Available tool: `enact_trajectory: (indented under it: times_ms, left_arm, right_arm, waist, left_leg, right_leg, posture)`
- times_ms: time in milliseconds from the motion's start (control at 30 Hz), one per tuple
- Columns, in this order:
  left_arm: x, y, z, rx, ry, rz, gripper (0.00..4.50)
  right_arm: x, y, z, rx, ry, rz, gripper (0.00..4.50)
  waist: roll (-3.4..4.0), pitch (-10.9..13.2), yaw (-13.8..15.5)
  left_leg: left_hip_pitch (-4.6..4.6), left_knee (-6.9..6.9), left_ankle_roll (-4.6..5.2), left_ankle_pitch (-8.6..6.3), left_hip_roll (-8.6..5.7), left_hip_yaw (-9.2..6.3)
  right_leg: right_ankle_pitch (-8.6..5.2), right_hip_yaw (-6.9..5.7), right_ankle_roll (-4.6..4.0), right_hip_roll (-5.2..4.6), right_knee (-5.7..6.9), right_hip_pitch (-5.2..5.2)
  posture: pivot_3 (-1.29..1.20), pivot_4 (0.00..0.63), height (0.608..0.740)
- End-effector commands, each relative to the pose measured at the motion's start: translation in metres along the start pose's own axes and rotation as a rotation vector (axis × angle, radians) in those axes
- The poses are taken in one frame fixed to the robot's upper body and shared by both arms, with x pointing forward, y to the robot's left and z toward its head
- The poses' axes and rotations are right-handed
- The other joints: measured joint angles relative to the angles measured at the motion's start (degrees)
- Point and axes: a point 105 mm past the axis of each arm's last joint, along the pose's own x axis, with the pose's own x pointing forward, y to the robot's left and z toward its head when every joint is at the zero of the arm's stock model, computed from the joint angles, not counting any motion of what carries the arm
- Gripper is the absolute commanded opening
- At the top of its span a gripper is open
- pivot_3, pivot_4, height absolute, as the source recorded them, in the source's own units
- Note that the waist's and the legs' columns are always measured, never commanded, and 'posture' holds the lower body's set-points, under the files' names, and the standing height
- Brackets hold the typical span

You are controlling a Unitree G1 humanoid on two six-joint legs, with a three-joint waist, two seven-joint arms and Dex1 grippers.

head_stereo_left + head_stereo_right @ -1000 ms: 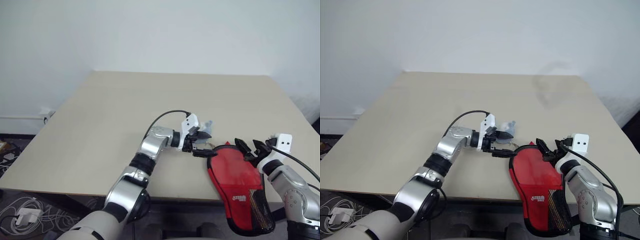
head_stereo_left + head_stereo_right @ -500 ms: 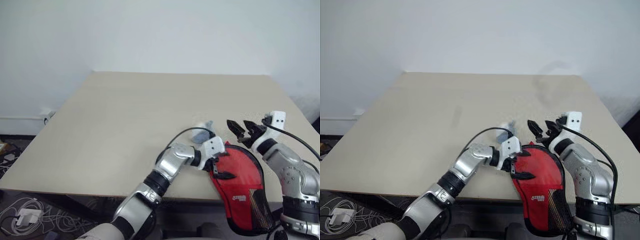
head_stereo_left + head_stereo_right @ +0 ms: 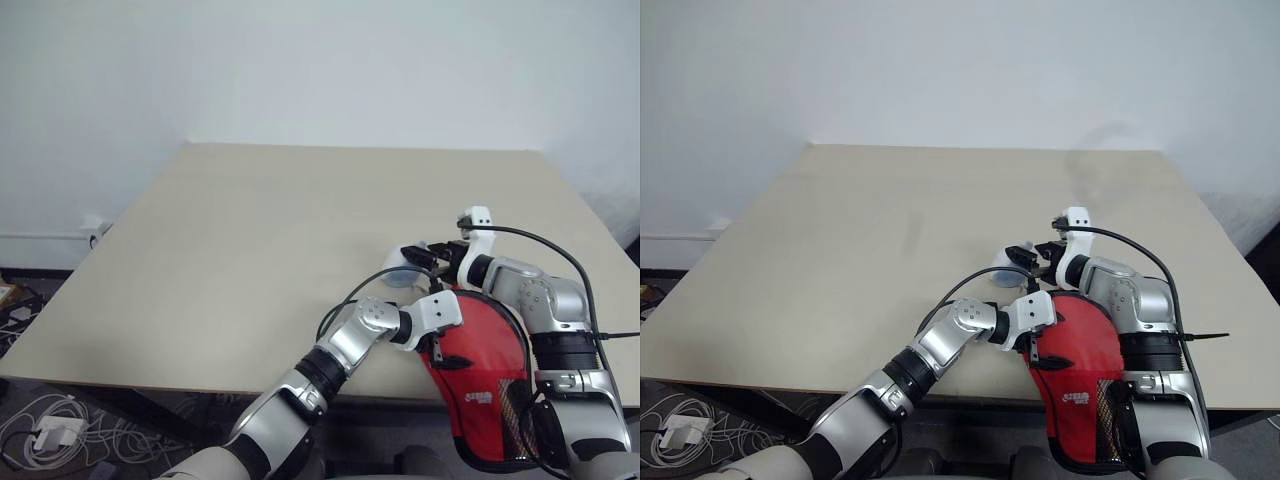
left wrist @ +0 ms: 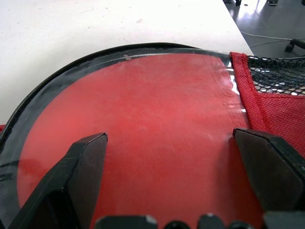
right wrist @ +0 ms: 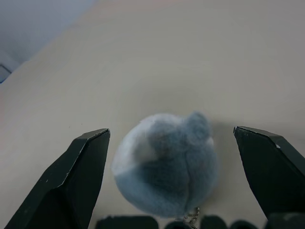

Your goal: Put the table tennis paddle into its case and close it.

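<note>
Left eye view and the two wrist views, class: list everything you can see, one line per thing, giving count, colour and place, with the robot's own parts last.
Table: one, pale beige, flat top against a white wall.
Paddle-shaped fabric case: one, red with black piping and a mesh narrow end, at the table's near right edge, narrow end overhanging.
Table tennis paddle's red rubber face: one, seen through the case's clear window.
Small fluffy ball: one, pale bluish-white, on the table just beyond the case.
Left gripper: one, black fingers, open, over the case's round end.
Right gripper: one, black fingers, open, either side of the fluffy ball.
</note>
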Motion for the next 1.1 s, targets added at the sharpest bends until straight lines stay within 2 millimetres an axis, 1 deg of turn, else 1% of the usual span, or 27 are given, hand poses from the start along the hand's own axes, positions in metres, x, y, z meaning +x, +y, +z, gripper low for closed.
enact_trajectory:
  times_ms: [33, 100, 167, 267, 333, 433, 467, 567, 667, 733, 900, 1000, 1100]
  left_arm:
    - [0.004, -0.004, -0.01, 0.0, 0.056, 0.003, 4.48]
    - [0.003, -0.003, -0.011, -0.001, 0.059, 0.009, 4.48]
    - [0.003, -0.002, -0.012, -0.004, 0.064, 0.014, 4.48]
    - [0.003, -0.001, -0.013, -0.011, 0.07, 0.02, 4.5]
    - [0.003, -0.001, -0.014, -0.014, 0.074, 0.02, 4.5]
    - [0.003, -0.002, -0.015, -0.016, 0.083, 0.018, 4.5]
    - [0.003, -0.002, -0.016, -0.019, 0.088, 0.018, 4.5]
    - [0.004, -0.003, -0.021, -0.044, 0.115, 0.017, 4.5]
    - [0.004, -0.003, -0.023, -0.064, 0.128, 0.021, 4.5]
    - [0.005, -0.003, -0.023, -0.067, 0.13, 0.021, 4.5]
    - [0.006, -0.003, -0.024, -0.072, 0.141, 0.02, 4.5]
    - [0.007, -0.002, -0.025, -0.075, 0.15, 0.019, 4.5]
    - [0.008, -0.002, -0.025, -0.077, 0.156, 0.018, 4.5]
  right_arm:
    - [0.006, 0.002, 0.007, -0.063, 0.016, 0.001, 4.5]
    - [0.009, 0.0, 0.001, -0.059, 0.056, -0.013, 4.5]
    - [0.01, 0.0, -0.001, -0.078, 0.06, -0.008, 4.5]
    - [0.011, 0.0, 0.007, -0.101, 0.004, -0.023, 3.9]
    - [0.011, 0.0, 0.01, -0.114, -0.013, -0.031, 3.25]
    - [0.01, 0.001, 0.014, -0.114, -0.033, -0.03, 2.12]
    - [0.009, 0.003, 0.016, -0.106, -0.045, -0.024, 1.88]
    - [0.005, 0.006, 0.026, -0.059, -0.104, -0.024, 0.87]
    - [0.002, -0.001, 0.03, -0.001, -0.144, -0.086, 0.17]
    - [-0.001, -0.007, 0.029, 0.03, -0.158, -0.13, 0.05]
    - [-0.019, -0.034, 0.028, 0.138, -0.203, -0.281, 0.05]
    - [-0.036, -0.054, 0.024, 0.18, -0.225, -0.399, 0.05]
    - [-0.048, -0.065, 0.022, 0.206, -0.238, -0.47, 0.05]
  waist:
    - [0.0, 0.0, 0.0]
    - [0.0, 0.0, -0.01]
    - [0.0, 0.0, -0.01]
    - [0.0, -0.01, -0.03]
    - [0.0, -0.01, -0.02]
    - [0.0, -0.01, -0.02]
    - [0.0, -0.01, -0.02]
    - [0.0, -0.01, -0.03]
    - [-0.02, -0.02, -0.03]
    - [-0.04, -0.03, -0.03]
    - [-0.04, -0.04, -0.02]
    - [-0.04, -0.04, -0.02]
    - [-0.04, -0.04, -0.02]
  left_leg:
    - [0.0, 0.0, 0.0, 0.0, 0.0, 0.0]
    - [0.0, 0.0, 0.0, 0.0, 0.0, -0.01]
    - [0.0, 0.01, 0.0, 0.0, 0.0, -0.01]
    - [0.01, 0.0, 0.0, 0.0, 0.0, -0.01]
    - [0.01, 0.0, 0.0, 0.0, 0.0, -0.01]
    - [0.01, 0.0, 0.0, 0.0, 0.0, 0.0]
    - [0.01, 0.0, 0.0, 0.0, 0.0, -0.01]
    - [0.0, 0.0, 0.0, 0.0, 0.0, -0.01]
    - [0.01, 0.0, 0.0, 0.0, 0.0, -0.03]
    - [0.01, 0.0, -0.01, 0.0, 0.0, -0.03]
    - [0.01, 0.0, -0.01, 0.0, 0.0, -0.03]
    - [0.01, 0.0, -0.01, 0.0, 0.0, -0.02]
    - [0.02, 0.0, 0.0, 0.0, 0.0, 0.01]
  right_leg:
    - [0.0, 0.01, 0.0, 0.0, 0.0, 0.0]
    - [0.0, 0.01, 0.0, -0.01, 0.0, 0.0]
    - [0.0, 0.01, 0.0, -0.01, 0.0, 0.0]
    - [0.0, 0.01, 0.0, 0.0, 0.0, -0.01]
    - [0.0, 0.01, 0.0, 0.0, 0.0, 0.0]
    - [0.01, 0.01, 0.0, -0.01, 0.0, -0.01]
    - [0.01, 0.01, 0.0, -0.01, 0.0, -0.01]
    - [0.01, 0.01, 0.0, 0.0, 0.01, -0.01]
    - [0.01, 0.01, 0.0, 0.0, 0.02, -0.01]
    - [0.01, 0.01, 0.0, 0.0, 0.02, 0.0]
    - [0.01, 0.02, 0.0, 0.0, 0.02, -0.01]
    - [0.01, 0.02, 0.0, 0.0, 0.02, 0.0]
    - [0.01, 0.05, 0.0, -0.01, 0.02, 0.0]
  posture:
    - [0.0, 0.0, 0.716]
    - [0.0, 0.0, 0.716]
    - [0.0, 0.0, 0.716]
    - [0.0, 0.0, 0.716]
    - [0.0, 0.0, 0.716]
    - [0.0, 0.0, 0.716]
    - [0.0, 0.0, 0.716]
    - [0.0, 0.0, 0.716]
    - [0.0, 0.0, 0.716]
    - [0.0, 0.0, 0.716]
    - [0.0, 0.0, 0.716]
    - [0.0, 0.0, 0.716]
    - [0.0, 0.0, 0.716]
